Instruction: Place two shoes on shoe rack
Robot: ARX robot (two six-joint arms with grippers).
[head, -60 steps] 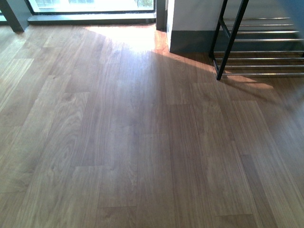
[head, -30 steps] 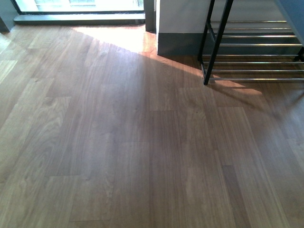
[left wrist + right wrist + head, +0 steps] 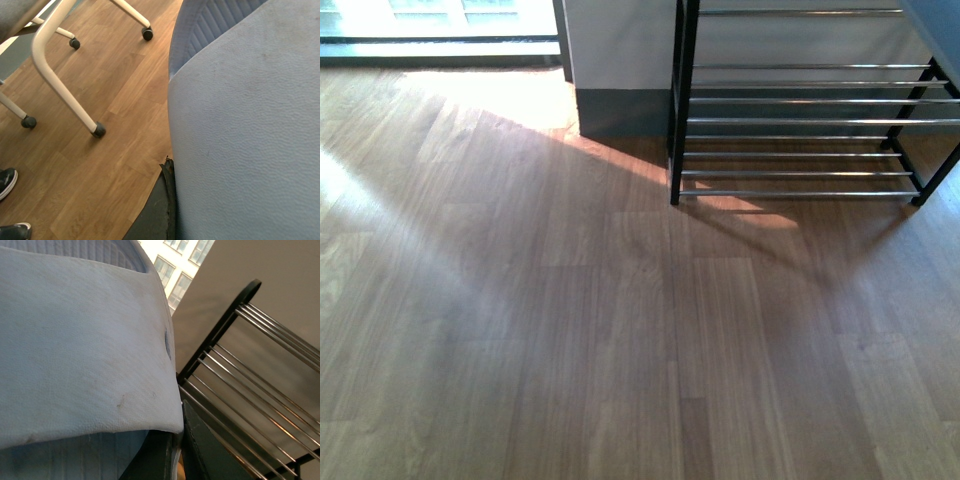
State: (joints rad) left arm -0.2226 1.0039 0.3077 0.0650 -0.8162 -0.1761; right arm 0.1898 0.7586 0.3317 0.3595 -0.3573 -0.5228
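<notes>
The two shoes are in my grippers. In the left wrist view a pale blue slipper fills most of the picture, and my left gripper is shut on its edge, with one dark finger showing beside it. In the right wrist view my right gripper is shut on another pale blue slipper. The shoe rack stands close behind it, black-framed with thin silver rods. The front view shows the shoe rack at the upper right against the wall, its rods bare. Neither arm appears in the front view.
Wooden floor stretches before the rack, with a sunlit patch near a window. A wall corner stands left of the rack. White chair legs on castors and two dark shoe tips are on the floor.
The front view has swung right. The rack has shifted left and lower in the picture and now shows nearly its full width.
</notes>
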